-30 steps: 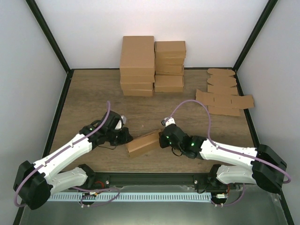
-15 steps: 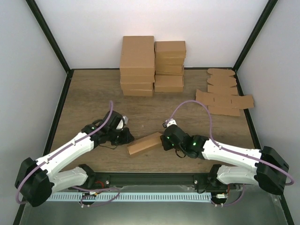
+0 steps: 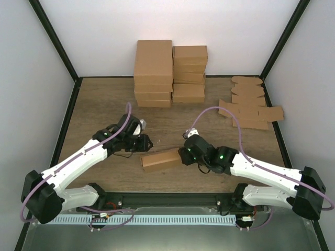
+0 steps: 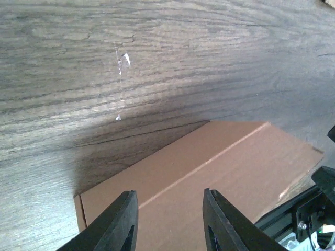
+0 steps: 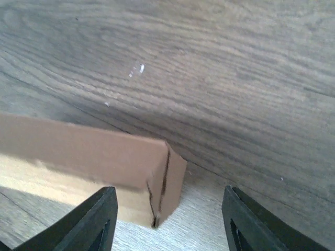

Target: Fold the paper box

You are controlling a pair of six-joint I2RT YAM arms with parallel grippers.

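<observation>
Paper box (image 3: 161,159) lies closed on the table (image 3: 104,104) near its front edge, left gripper (image 4: 168,193) and right gripper (image 5: 168,191) both spread, gripping nothing; folding appears complete, little evidently remaining.

The small rectangular kraft-cardboard paper box (image 3: 161,159) is plain, unprinted brown; the wooden worktop (image 3: 94,102) shows grey-brown streaked grain.

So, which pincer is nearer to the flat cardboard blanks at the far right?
Right. The right pincer sits near-left of the flat blanks, by the paper box; the left pincer is farther left.
</observation>
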